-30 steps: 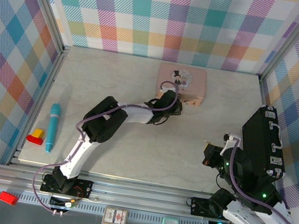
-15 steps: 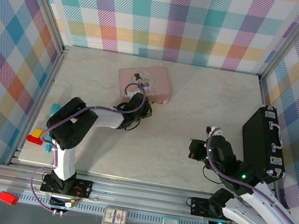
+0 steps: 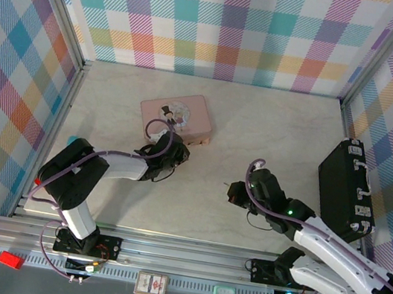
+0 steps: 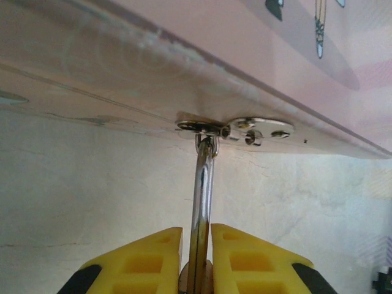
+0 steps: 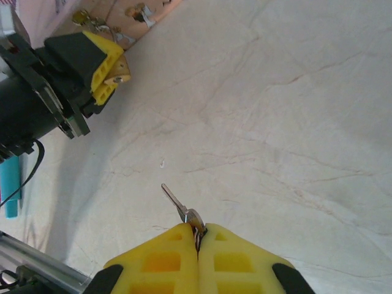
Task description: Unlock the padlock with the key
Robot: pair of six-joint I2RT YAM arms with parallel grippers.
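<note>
The padlock's thin silver shackle [image 4: 201,196] hangs from the hasp [image 4: 251,129] on the front edge of the pink tin [image 3: 177,116]. My left gripper [image 4: 196,231] is shut on the padlock, with a bit of its brass body showing between the yellow fingers. From above, that gripper [image 3: 176,148] sits right at the tin's near edge. My right gripper [image 5: 197,229] is shut on the head of the small silver key [image 5: 176,204], blade pointing forward and left over bare table. In the top view it [image 3: 233,192] hovers to the right of the left gripper, apart from it.
A black case [image 3: 344,188] lies at the right wall. A teal pen [image 5: 9,184] lies at the left, partly under the left arm's elbow [image 3: 71,171]. Checked walls close in three sides of the marble table [image 3: 275,130].
The left gripper has pulled the pink tin by the padlock leftward and nearer. The right gripper with the key has moved left toward the table's middle.
</note>
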